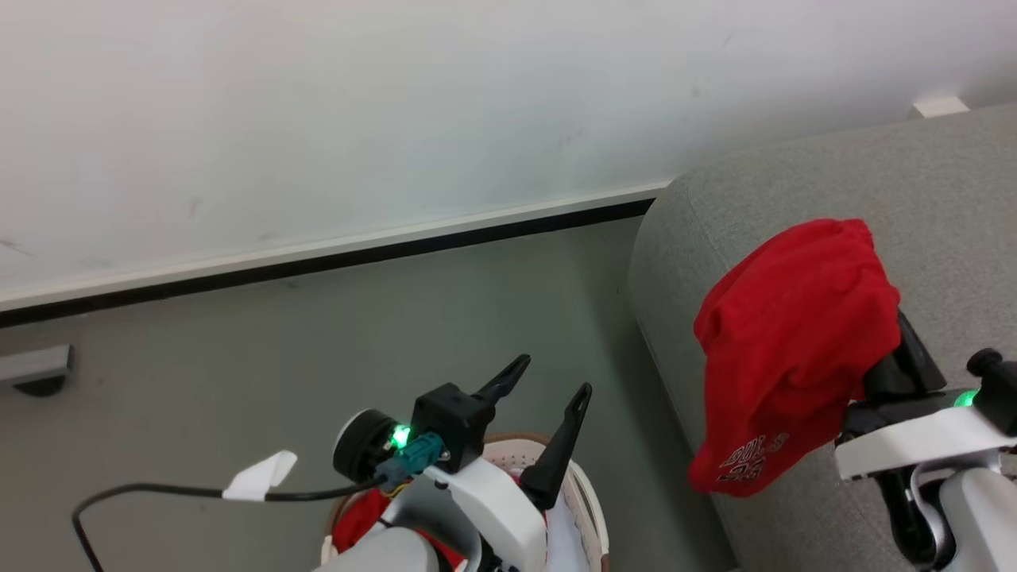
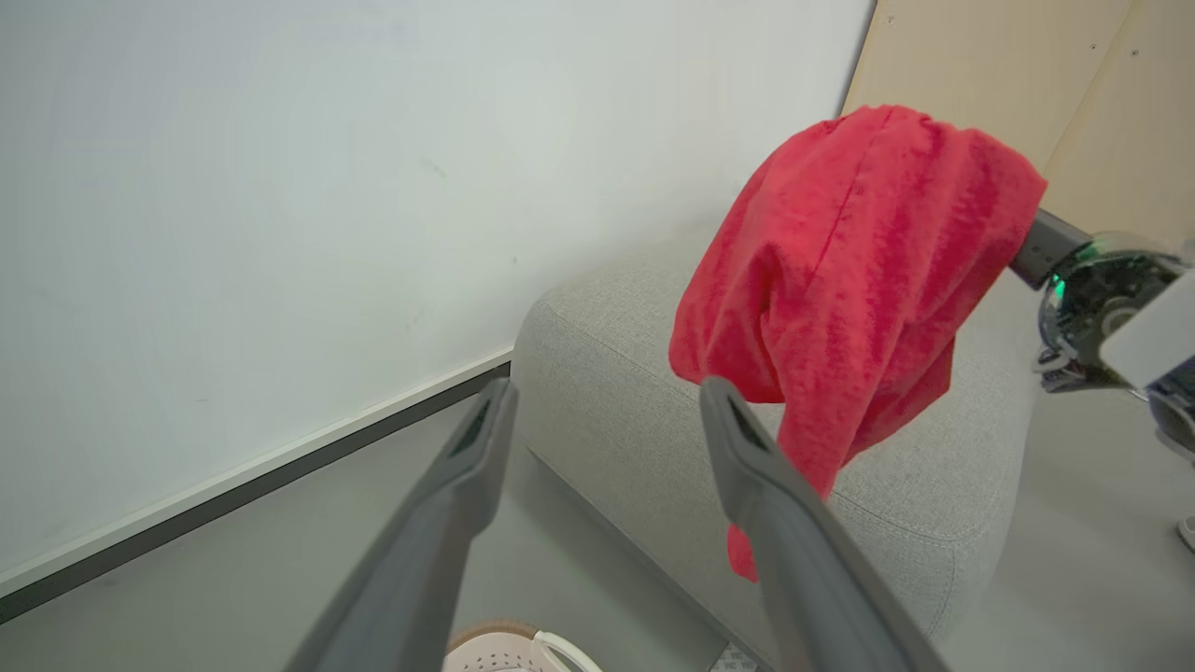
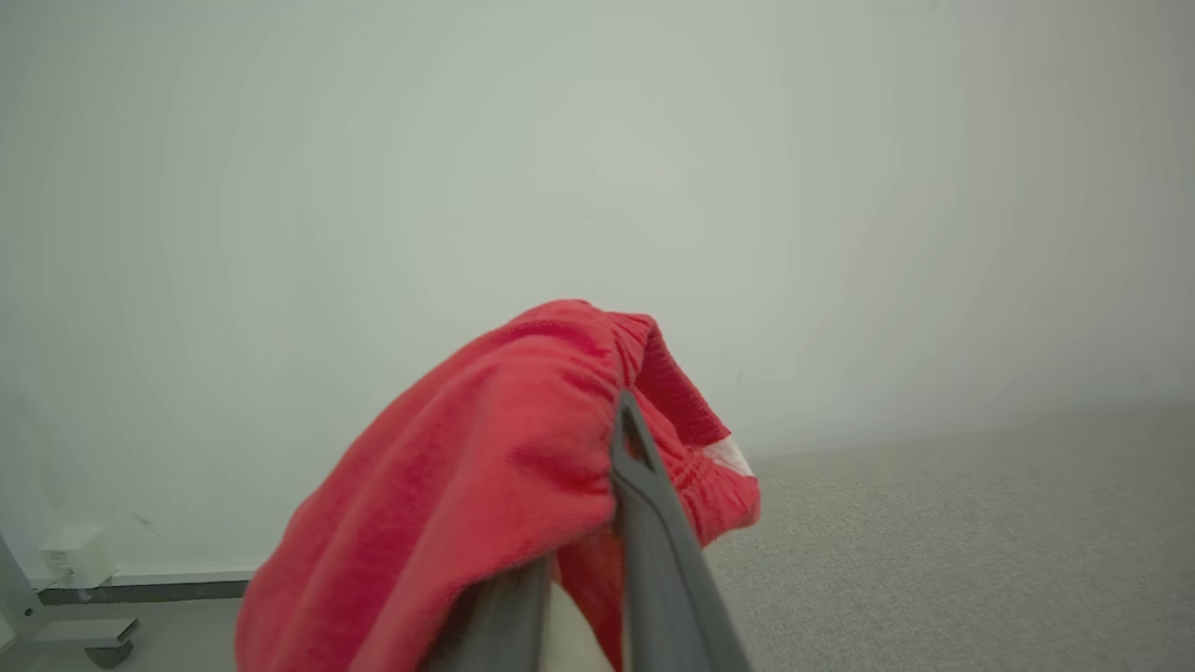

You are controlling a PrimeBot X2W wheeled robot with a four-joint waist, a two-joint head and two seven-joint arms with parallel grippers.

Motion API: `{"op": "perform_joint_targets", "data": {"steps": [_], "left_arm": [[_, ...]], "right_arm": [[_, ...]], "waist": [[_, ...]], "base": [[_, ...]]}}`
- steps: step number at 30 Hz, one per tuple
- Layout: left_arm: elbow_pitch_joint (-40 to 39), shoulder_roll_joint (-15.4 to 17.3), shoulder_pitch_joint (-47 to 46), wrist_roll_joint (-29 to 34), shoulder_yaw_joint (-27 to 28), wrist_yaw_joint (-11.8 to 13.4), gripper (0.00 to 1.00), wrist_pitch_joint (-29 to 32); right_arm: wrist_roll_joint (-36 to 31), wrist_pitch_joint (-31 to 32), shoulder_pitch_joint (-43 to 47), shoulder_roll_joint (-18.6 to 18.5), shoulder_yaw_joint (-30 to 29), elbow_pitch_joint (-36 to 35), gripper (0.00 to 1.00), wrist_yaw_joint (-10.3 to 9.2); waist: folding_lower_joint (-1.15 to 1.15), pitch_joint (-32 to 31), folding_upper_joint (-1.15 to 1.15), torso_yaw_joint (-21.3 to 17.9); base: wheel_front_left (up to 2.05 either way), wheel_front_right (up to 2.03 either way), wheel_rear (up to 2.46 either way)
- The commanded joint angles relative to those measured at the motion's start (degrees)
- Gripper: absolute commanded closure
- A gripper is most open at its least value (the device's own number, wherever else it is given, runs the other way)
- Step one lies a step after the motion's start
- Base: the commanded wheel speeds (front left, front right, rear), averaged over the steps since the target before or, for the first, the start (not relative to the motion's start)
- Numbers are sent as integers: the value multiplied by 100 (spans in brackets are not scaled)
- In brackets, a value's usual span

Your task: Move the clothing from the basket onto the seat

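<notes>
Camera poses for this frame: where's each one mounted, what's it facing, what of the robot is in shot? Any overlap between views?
Head: on the head, looking down at floor and wall base; shows the left gripper above the basket, and the right arm holding the red garment by the seat.
Left wrist: looks along its open fingers toward wall and seat corner; right arm at the edge.
Right wrist: looks along the right gripper toward the wall, garment draped over it.
Shared: garment and seat appear in all three.

Basket cropped, behind left arm
</notes>
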Motion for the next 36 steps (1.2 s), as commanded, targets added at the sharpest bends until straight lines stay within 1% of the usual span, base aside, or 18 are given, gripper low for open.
{"op": "perform_joint_targets", "data": {"steps": [1,6,8,13,17,19,22,25,28,30,34,35,36], "left_arm": [[-14,-2,-76,98,-8,-16,0,14],[-69,-42,-393,219,-63,-54,0,130],[-105,-68,-557,302,-69,-69,0,171],[-171,-131,-1055,530,-78,-129,0,278],[-198,-199,-1436,659,-51,-176,0,304],[-186,-223,-1592,718,-37,-210,0,287],[-155,-256,-1800,792,-24,-269,0,263],[-130,-301,-1975,848,-14,-314,0,232],[-104,-355,-2113,891,-20,-360,0,212],[-73,-408,-2164,886,-32,-369,0,170],[12,-435,-2181,870,-63,-371,0,157],[29,-424,-2159,862,-70,-369,0,159],[46,-409,-2132,854,-74,-363,0,153]], "right_arm": [[38,-3,-178,-26,-60,26,100,-12],[150,-3,-823,-132,-366,381,100,-12],[227,-3,-1199,-195,-592,546,100,-12],[218,-2,-2243,-420,-1289,1193,100,-12],[143,-2,-3255,-743,-2055,1875,100,-12],[5,-2,-3758,-916,-2460,2224,100,-12],[-305,-2,-4441,-1227,-3135,2722,100,-12],[-755,-2,-4973,-1530,-3839,3144,100,-12],[-1452,-1,-5172,-1736,-4450,3391,100,-12],[-1877,-2,-5167,-1749,-4877,3520,100,-12],[-2645,-1,-4757,-1534,-5707,3793,100,-12],[-2835,-2,-4645,-1495,-5928,3858,86,-12],[-3013,-3,-4568,-1482,-6161,3856,67,-12]], "waist": [[0,160,0,39],[0,727,0,192],[0,1021,0,280],[0,1825,0,537],[0,2418,0,719],[0,2640,0,790],[0,2904,0,891],[0,3100,0,987],[0,3255,0,1089],[0,3320,0,1157],[0,3392,0,1234],[0,3391,0,1242],[0,3383,0,1246]], "base": [[0,0,0],[0,0,0],[0,0,0],[0,0,0],[0,0,0],[0,0,0],[0,0,0],[0,0,0],[0,0,0],[0,0,0],[0,0,0],[0,0,0],[0,0,0]]}}
